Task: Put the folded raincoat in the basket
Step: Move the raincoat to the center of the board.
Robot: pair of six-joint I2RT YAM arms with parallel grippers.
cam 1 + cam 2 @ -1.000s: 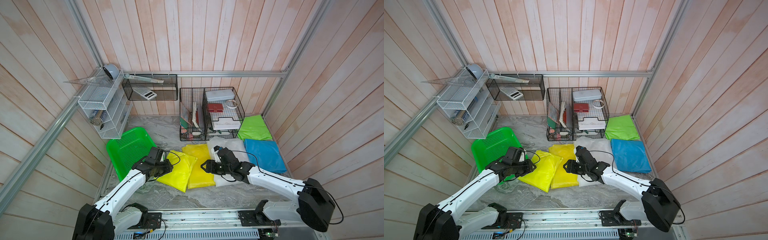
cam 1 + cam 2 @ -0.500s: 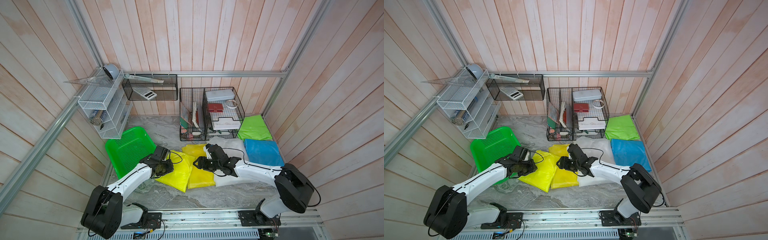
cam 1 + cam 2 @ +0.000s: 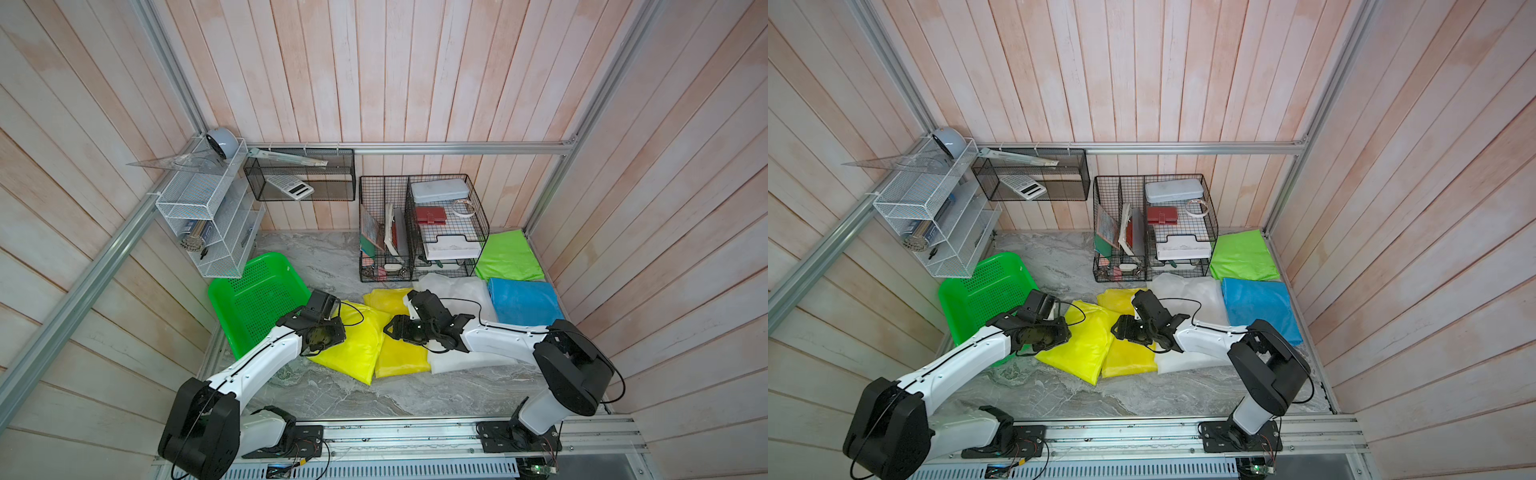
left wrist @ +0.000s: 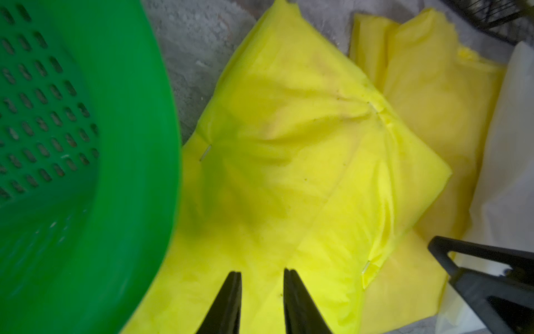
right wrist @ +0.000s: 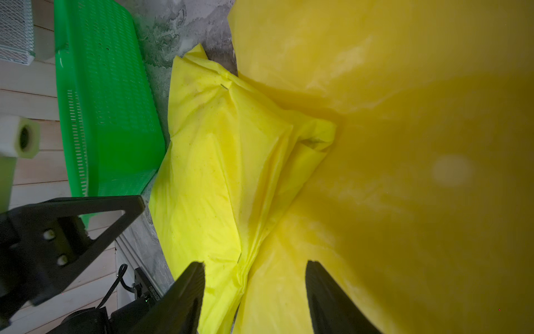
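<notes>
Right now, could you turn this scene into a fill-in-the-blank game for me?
The basket is coloured ____. The folded raincoat nearest it is ____. The basket holds ____ raincoats. The right gripper has its jaws ____.
Missing words: green, yellow, no, open.

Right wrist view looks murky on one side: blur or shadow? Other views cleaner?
Right wrist view: the darker yellow raincoat sits close to the lens, soft and shadowed, with a pale round spot; the bright yellow raincoat is sharper. Left wrist view: the basket rim is blurred, a shadow falls ahead of the jaws. Both top views: evenly lit, sharp, bowed at the edges.
</notes>
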